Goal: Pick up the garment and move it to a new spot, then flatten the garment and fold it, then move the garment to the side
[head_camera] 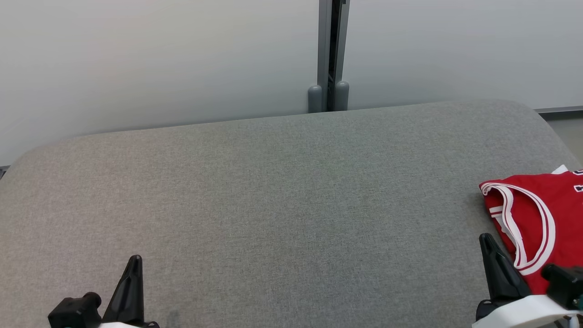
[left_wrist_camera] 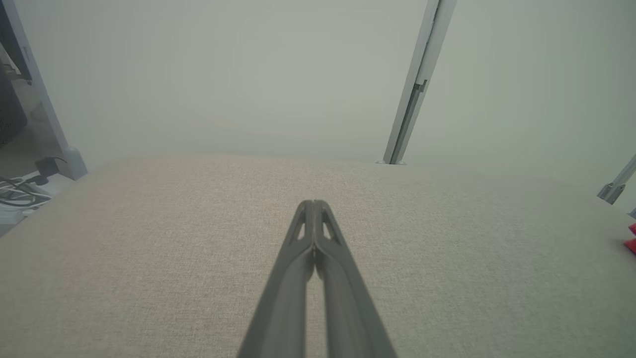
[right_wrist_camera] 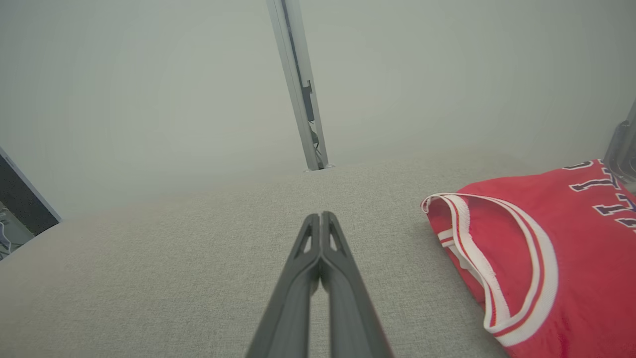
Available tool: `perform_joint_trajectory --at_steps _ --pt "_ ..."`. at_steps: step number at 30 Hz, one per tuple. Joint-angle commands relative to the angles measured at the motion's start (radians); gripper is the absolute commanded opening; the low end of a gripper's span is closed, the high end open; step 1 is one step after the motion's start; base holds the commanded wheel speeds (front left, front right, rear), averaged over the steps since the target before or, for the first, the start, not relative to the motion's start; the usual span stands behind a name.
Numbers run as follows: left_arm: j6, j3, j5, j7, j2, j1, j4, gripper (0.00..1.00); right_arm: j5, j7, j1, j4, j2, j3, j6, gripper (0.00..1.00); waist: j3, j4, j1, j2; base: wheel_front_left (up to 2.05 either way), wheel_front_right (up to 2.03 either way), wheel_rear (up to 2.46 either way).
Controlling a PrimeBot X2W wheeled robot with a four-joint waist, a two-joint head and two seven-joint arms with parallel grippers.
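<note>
One red garment (head_camera: 546,209) lies folded on the grey cushion (head_camera: 273,205)

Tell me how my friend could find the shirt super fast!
Look at the big grey padded surface in front of the pale wall. At its right edge, just past the robot's shut right hand, lies a jersey. It is the one bright red thing there, with white striped trim and dark lettering.

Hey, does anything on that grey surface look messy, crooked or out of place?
Nothing stands out. The red jersey lies folded at the right side of the grey surface, apart from the right gripper, whose fingers are shut and empty.
</note>
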Motion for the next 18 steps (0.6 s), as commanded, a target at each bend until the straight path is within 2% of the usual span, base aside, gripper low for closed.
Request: perform_joint_trajectory --at_steps 1,18 --pt "-0.012 0.018 -0.047 0.005 0.008 -0.021 -0.009 0.0 0.053 0.006 -0.026 -0.005 -0.009 -0.004 0.0 0.0 0.0 0.0 0.0 0.0 0.0 0.0 0.0" --pt "-0.083 0.069 -0.321 0.034 -0.026 -0.063 0.046 0.0 0.357 0.039 -0.077 0.06 -0.016 -0.007 0.0 0.0 0.004 0.004 0.0 0.0 0.0 0.0 0.0"
